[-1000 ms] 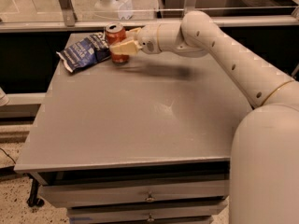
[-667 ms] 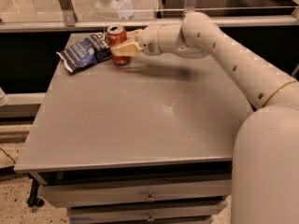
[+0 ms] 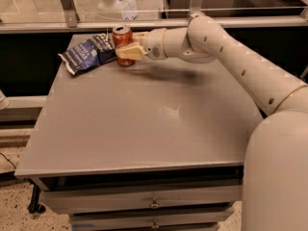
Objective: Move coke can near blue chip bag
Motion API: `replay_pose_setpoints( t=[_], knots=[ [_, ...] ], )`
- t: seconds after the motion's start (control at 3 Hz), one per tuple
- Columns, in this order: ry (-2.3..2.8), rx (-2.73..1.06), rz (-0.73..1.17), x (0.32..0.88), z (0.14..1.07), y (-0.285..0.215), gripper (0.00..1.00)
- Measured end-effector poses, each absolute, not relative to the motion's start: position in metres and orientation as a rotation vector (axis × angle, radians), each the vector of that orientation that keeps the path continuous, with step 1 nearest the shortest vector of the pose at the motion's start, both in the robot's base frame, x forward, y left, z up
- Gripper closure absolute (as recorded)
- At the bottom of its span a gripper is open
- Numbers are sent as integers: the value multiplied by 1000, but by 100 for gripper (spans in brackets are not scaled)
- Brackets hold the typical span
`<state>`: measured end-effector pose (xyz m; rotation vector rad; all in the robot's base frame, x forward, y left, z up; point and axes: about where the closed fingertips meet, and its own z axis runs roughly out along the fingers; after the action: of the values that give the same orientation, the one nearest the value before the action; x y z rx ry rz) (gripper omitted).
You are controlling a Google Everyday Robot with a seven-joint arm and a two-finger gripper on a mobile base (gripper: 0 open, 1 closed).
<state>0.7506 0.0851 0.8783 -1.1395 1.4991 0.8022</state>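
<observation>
The coke can [image 3: 121, 36], red with a silver top, stands upright at the far left of the grey table [image 3: 144, 124]. It is right beside the blue chip bag [image 3: 86, 54], which lies flat to its left with its edge touching or nearly touching the can. My gripper [image 3: 126, 44] reaches in from the right and is opening around the coke can. One cream finger [image 3: 128, 52] crosses the can's lower front and the other sits behind the can. The can's base is at the table top.
The table's back edge runs just behind the can, with a metal rail and glass panel [image 3: 159, 13] beyond it. A dark gap drops off at the table's left side. Drawers [image 3: 154, 203] sit under the front edge. My arm [image 3: 231, 52] spans the back right of the table.
</observation>
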Motion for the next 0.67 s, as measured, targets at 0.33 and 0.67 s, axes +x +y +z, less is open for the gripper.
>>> replay_pose_setpoints(
  t=[0.33,0.67],
  knots=[
    [1501,-1125,806,744,877,80,0],
    [1502,-1092,793,730,881,62,0]
  ],
)
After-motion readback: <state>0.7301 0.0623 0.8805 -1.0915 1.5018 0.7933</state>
